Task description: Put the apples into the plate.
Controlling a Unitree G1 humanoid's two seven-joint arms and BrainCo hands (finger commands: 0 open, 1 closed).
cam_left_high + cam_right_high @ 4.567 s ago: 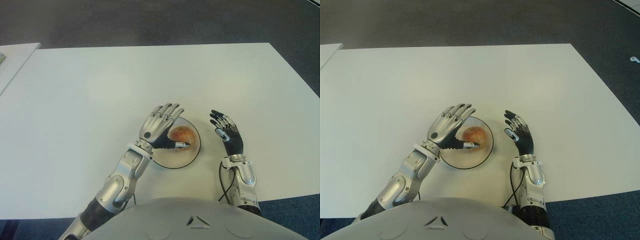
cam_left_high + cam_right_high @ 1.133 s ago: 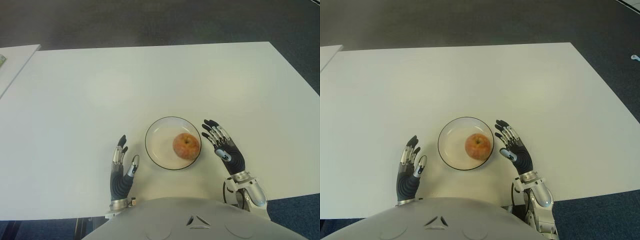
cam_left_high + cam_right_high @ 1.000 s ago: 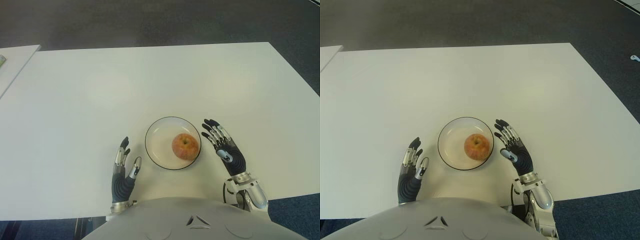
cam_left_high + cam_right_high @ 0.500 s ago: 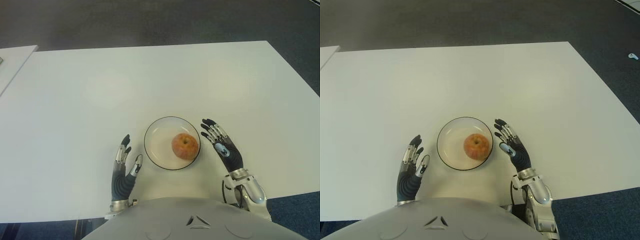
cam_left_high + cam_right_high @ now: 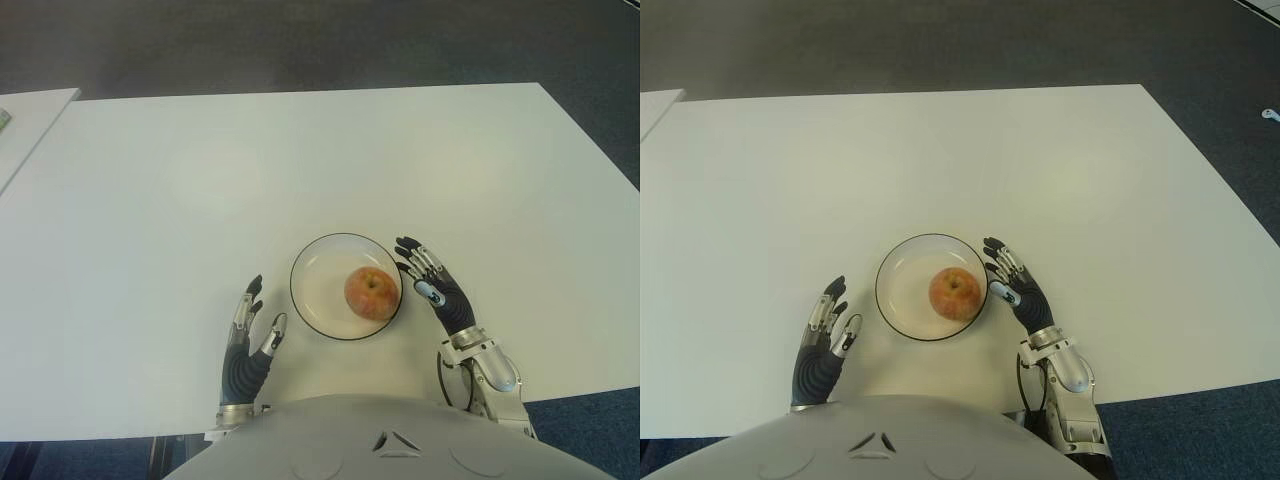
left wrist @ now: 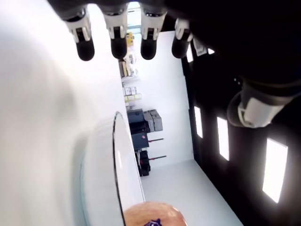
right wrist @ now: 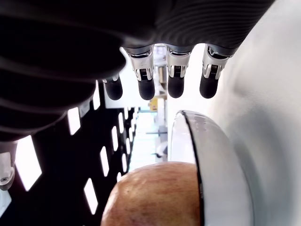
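A red-yellow apple (image 5: 371, 292) sits in the right half of a white plate (image 5: 318, 283) with a dark rim, near the table's front edge. My right hand (image 5: 431, 288) is open just right of the plate, its fingers (image 7: 175, 75) straight and close to the rim, holding nothing. My left hand (image 5: 249, 345) is open left of the plate near the front edge, fingers (image 6: 114, 39) straight, a little apart from the plate. The wrist views show the plate rim (image 7: 203, 155) and the apple (image 7: 155, 195) from the side.
The white table (image 5: 300, 170) stretches wide behind and to both sides of the plate. A second white table's corner (image 5: 25, 120) shows at the far left. Dark carpet (image 5: 320, 45) lies beyond the far edge.
Since 4.6 s ago my left hand let go of the apple and drew back to the front edge. In the last second my right hand shifted slightly left toward the plate's rim.
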